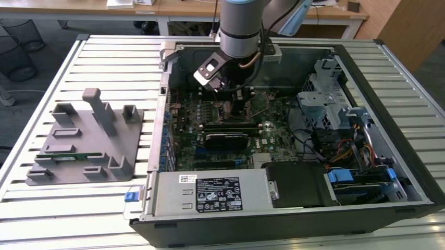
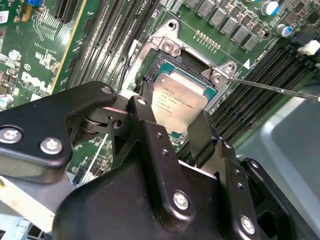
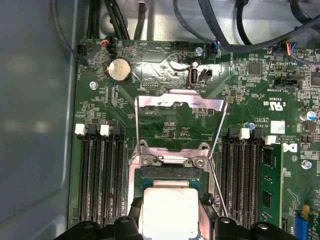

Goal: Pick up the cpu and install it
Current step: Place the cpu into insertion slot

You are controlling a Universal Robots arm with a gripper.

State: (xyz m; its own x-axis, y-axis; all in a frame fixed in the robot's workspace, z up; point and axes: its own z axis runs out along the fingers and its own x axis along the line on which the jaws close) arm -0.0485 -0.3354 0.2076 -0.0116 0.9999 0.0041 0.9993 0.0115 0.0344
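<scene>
- One cpu [image 2: 179, 102] [image 3: 168, 210] is showing in both wrist views.
- One coin battery [image 3: 120, 70] is sitting on the motherboard [image 3: 100, 102].
- One computer case [image 1: 278, 225] and one grey tray [image 1: 132, 138] are standing on the desk [image 1: 104, 67].

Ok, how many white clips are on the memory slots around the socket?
More than 4. Two white clips sit on one side of the socket, where the tool holds the cpu, and two on the other. The slots' other ends have white clips too.

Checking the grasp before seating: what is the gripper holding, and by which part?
The cpu, pinched by the gripper at two opposite edges, over the socket.
</scene>
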